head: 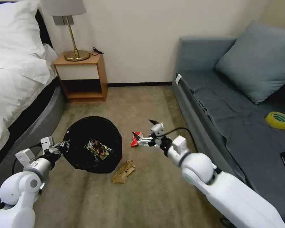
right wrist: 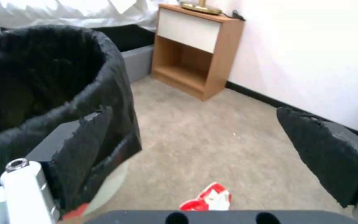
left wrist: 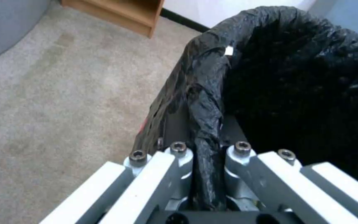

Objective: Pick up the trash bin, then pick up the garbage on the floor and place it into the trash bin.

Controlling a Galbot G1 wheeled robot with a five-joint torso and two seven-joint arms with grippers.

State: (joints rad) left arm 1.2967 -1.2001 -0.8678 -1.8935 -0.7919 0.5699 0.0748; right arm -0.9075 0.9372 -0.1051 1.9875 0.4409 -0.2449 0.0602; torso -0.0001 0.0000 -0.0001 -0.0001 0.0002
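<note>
L arm reaches fwd low; left gripper [head: 60, 147] is clamped tight on the bag-lined rim of the trash bin [head: 93, 144], holding it tilted above the carpet. A gold-brown wrapper [head: 98, 149] lies inside, print unreadable. R arm stretches fwd-left; right gripper [head: 144, 134] has jaws spread wide, holding nothing, high up and well short of the red-and-white packet [right wrist: 208, 199] on the floor. Crumpled tan paper [head: 124, 172] sits near the bin.
</note>
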